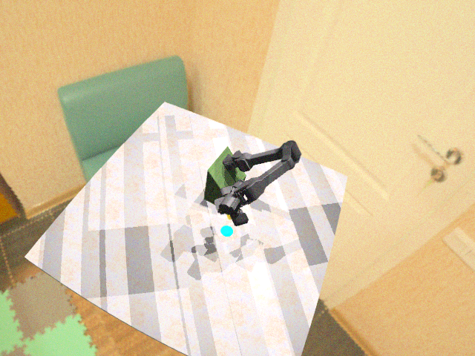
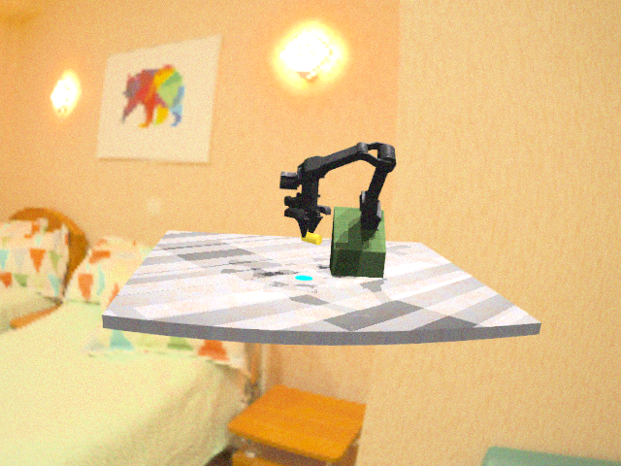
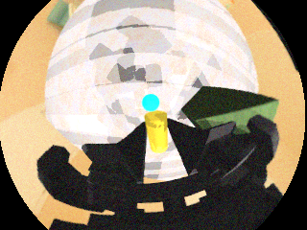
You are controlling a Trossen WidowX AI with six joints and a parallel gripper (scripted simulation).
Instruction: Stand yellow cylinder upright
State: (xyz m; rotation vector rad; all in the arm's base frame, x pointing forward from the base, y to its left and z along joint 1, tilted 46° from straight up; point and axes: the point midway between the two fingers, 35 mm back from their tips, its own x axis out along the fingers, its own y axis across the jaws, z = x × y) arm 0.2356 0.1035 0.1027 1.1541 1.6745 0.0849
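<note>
Nearest in the wrist view, along the bottom of the frame, the black hand (image 1: 231,217) (image 2: 311,234) (image 3: 156,123) is pinching the yellow cylinder (image 1: 228,216) (image 2: 311,238) (image 3: 156,132) between its two fingers, just below the middle of that frame. In the exterior view the cylinder is held up off the desk (image 1: 153,268) (image 2: 225,320) (image 3: 91,96), near the center of the frame, lying close to level with a slight tilt rather than upright. From above, the hand covers most of it and only a sliver of yellow shows, so its exact lean is hard to judge there. Beyond the cylinder in the wrist view, around the middle of the frame, the cyan circle (image 1: 226,231) (image 2: 303,278) (image 3: 151,103) lies flat on the desk, apart from the cylinder. Right of the circle there stands a green block (image 1: 219,174) (image 2: 357,241) (image 3: 230,106); in the exterior view the black arm (image 1: 264,179) (image 2: 338,156) rises from its top. Farther off, in the upper left of the exterior frame, a colorful bear picture (image 2: 157,97) hangs on the wall.
</note>
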